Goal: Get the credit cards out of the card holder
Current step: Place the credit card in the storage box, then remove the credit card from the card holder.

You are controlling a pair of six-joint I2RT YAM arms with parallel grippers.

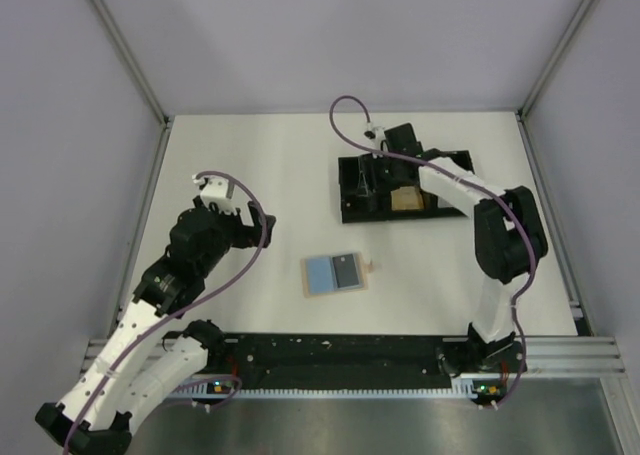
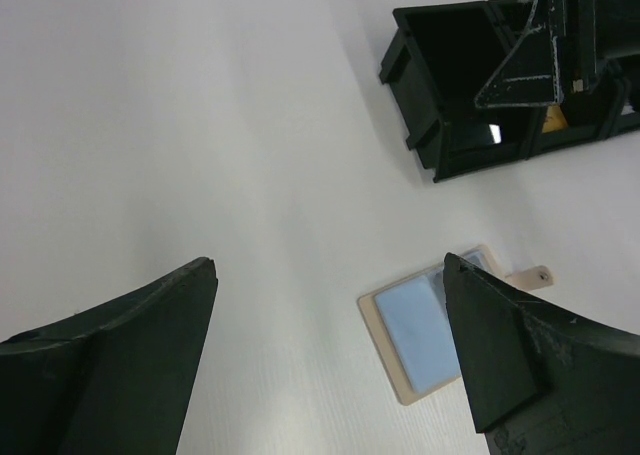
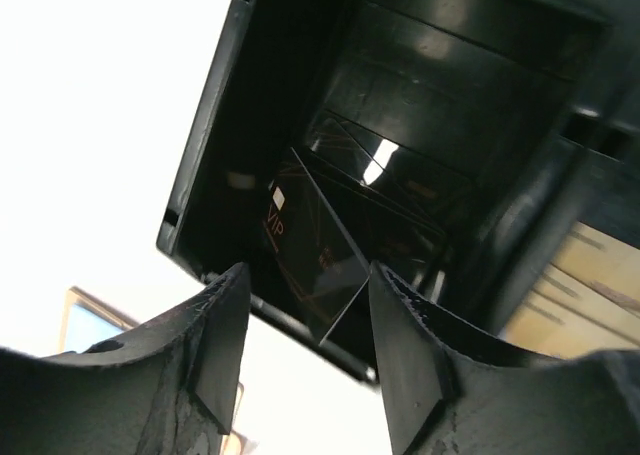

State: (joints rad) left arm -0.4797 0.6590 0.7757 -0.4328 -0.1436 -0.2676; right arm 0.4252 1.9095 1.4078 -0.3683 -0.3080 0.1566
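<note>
1. White table [image 1: 250, 155], matt, carries everything noted below.
2. My left gripper [image 2: 328, 265] hangs over bare table at the left, well apart from every item. Its jaws stand wide apart with nothing between them.
3. Holder [image 1: 335, 273] lies opened flat near the table's middle, between my two arms, inner side up. A tan border runs round two panels: the left one pale blue, the right one darker grey. I cannot tell whether that darker patch is a card. A small tan tab [image 1: 372, 267] projects from the holder's right edge. In my left wrist view one finger covers part of the holder.
4. Tray [image 1: 400, 218], black with three compartments, sits at the far right, well apart from the holder.
5. My right gripper [image 3: 308, 275] points down into the tray's left compartment. Its jaws are partly apart and clamp nothing.
6. Cards [image 3: 300, 240]: two dark glossy ones are in that left compartment. One, lettered "VIP", leans tilted, and its lower corner shows in the gap between my fingertips. I see no contact with either finger. The other card [image 3: 400, 225] lies lower, behind it.
7. Block [image 1: 405, 201], orange-tan, occupies the middle compartment, next to the one with the cards.
</note>
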